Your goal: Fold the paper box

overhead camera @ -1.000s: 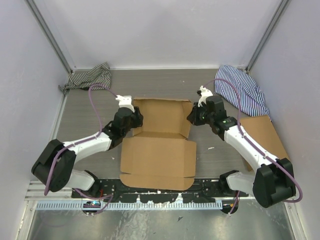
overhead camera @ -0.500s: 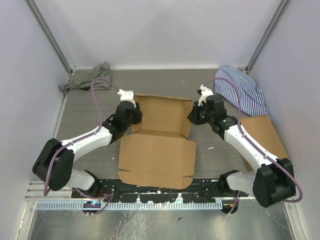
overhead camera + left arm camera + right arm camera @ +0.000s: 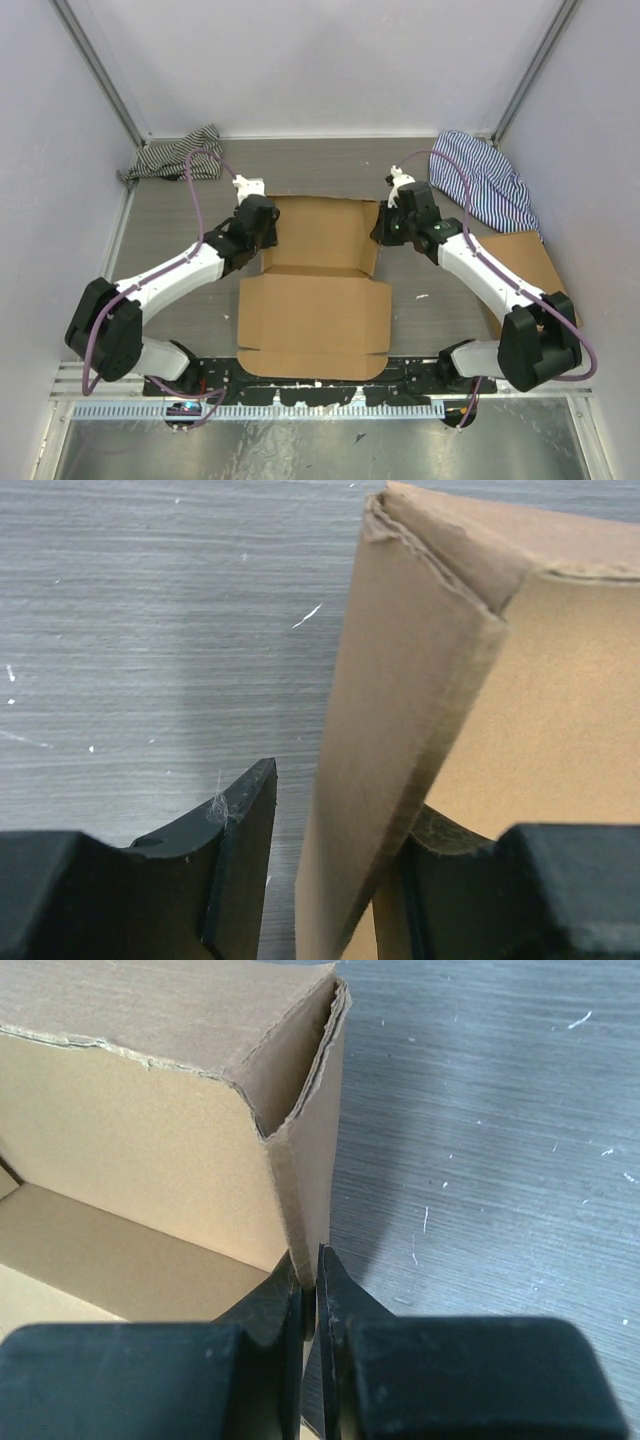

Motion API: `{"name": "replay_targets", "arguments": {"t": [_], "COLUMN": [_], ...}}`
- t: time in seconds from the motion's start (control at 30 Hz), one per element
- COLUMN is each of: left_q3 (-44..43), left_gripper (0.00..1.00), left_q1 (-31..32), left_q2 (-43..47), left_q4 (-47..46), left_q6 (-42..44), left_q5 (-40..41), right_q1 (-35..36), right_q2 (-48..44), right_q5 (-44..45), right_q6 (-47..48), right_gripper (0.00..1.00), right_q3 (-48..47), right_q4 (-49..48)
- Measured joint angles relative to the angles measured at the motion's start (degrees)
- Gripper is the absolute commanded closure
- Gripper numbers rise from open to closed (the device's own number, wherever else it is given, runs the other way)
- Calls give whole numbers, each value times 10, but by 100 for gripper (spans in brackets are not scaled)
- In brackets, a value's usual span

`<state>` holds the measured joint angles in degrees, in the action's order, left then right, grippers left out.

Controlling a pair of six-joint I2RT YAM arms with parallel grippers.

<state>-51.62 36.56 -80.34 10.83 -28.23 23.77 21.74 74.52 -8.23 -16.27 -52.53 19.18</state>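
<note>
Top view: paper box (image 3: 318,300) lies mid-desk (image 3: 330,165), its far half walled up and its near panel flat. The left end effector (image 3: 262,216) and right end effector (image 3: 392,222) are at its far side walls.
Left wrist: jaws half apart, straddling the left wall, with a gap on the outer side.
Right wrist: jaws narrow, pinching the right wall by the corner.
Handling: probably light, stiff board that springs back at creases; take wall edges near corners.

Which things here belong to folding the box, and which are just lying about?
In the job: box; left pincer astride its left wall; right pincer pinching its right wall.
Lying about: grey striped cloth; blue striped cloth; other cardboard.
</note>
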Motion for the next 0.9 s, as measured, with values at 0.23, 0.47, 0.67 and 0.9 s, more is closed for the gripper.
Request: {"name": "replay_targets", "arguments": {"t": [0.23, 0.47, 0.67, 0.9], "left_q3": [-24, -124, -161, -162], "left_gripper": [84, 100, 100, 72], "left_q1": [10, 39, 52, 52], "left_q2": [-18, -90, -130, -134], "left_q4": [67, 173, 226, 244], "left_q6": [-13, -6, -13, -23], "left_q5": [34, 98, 131, 137], "right_q1": [16, 32, 40, 45], "right_q2": [27, 39, 63, 75], "right_q5": [9, 45, 57, 56], "right_q6": [-16, -23, -34, -48], "right_gripper": [99, 99, 99, 89], "right_q3": [-8, -32, -35, -40], "right_q4": [19, 38, 50, 51]}}
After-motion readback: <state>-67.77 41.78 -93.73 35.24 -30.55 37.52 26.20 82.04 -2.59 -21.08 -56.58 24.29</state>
